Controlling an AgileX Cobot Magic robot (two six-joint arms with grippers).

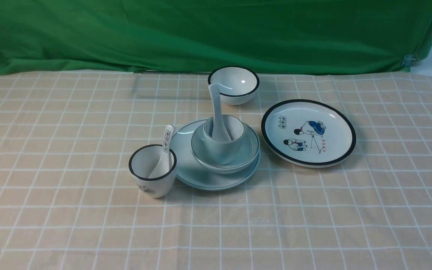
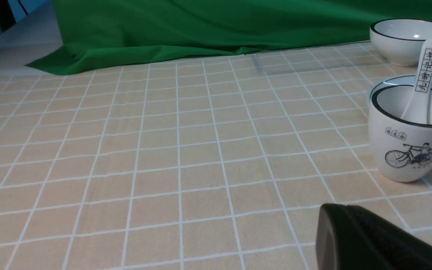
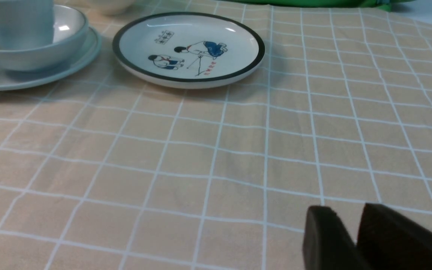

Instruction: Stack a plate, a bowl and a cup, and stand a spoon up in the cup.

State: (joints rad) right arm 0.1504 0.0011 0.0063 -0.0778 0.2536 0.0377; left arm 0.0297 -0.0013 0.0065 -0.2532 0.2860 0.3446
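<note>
The spoon (image 1: 217, 112) stands in the cup (image 1: 223, 144), its handle upright and leaning slightly toward your left, its long axis near vertical. Your left gripper (image 2: 369, 240) sits low at the near left, holding nothing; it is fully shut. Your right gripper (image 3: 354, 238) hovers low, fingers nearly together, empty. The cup sits in the bowl (image 1: 238, 159), the bowl on the plate (image 1: 197, 170), mid-table. Just left, a printed cup (image 1: 152, 176) holds a printed spoon (image 1: 163, 153).
</note>
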